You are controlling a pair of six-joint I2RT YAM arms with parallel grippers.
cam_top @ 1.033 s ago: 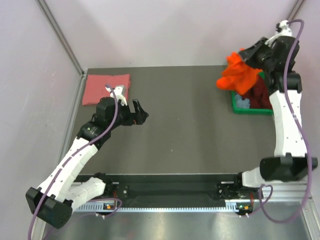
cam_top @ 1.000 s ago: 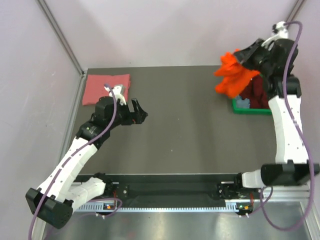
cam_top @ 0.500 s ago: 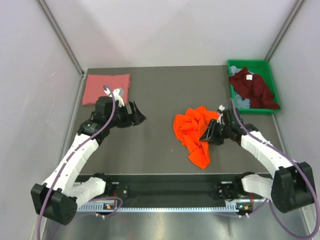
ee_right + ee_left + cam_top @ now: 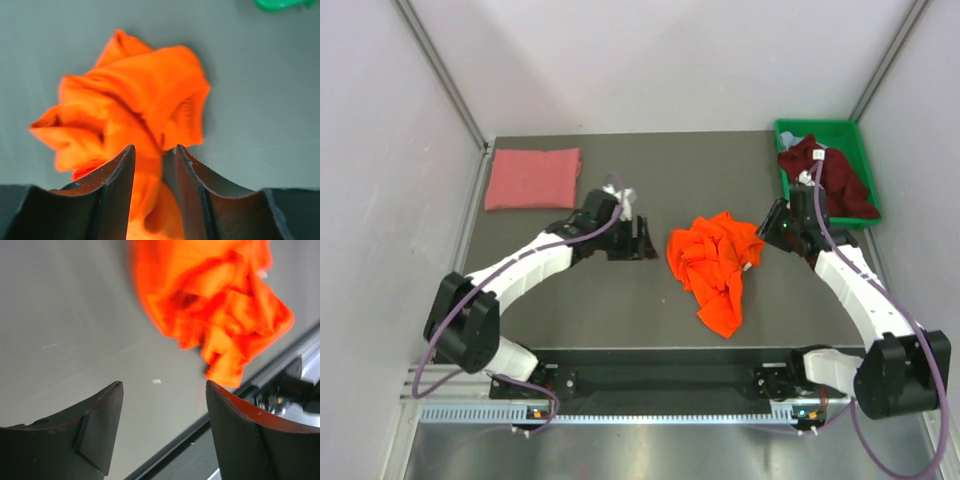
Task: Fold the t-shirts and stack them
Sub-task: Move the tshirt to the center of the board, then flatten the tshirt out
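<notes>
The bright orange t-shirt point(image 4: 713, 262) lies crumpled on the middle of the table. It also shows in the left wrist view point(image 4: 220, 305) and the right wrist view point(image 4: 130, 105). My left gripper point(image 4: 644, 241) is open and empty just left of it, its jaws point(image 4: 162, 385) wide apart over bare table. My right gripper point(image 4: 765, 234) is at the shirt's right edge, its jaws point(image 4: 155, 147) a little apart above the cloth, not gripping it. The salmon pink t-shirt point(image 4: 532, 178) lies folded at the back left. The dark maroon t-shirt point(image 4: 830, 175) lies in the bin, with a bit of pale blue-grey cloth point(image 4: 794, 139) behind it.
The green plastic bin point(image 4: 820, 128) stands at the back right corner. Grey walls close in the table on the left, back and right. A black rail point(image 4: 660, 380) with the arm bases runs along the near edge.
My right arm carried the orange shirt from above the bin down to the table's middle, let go and drew back a little. My left arm swung right toward the shirt.
</notes>
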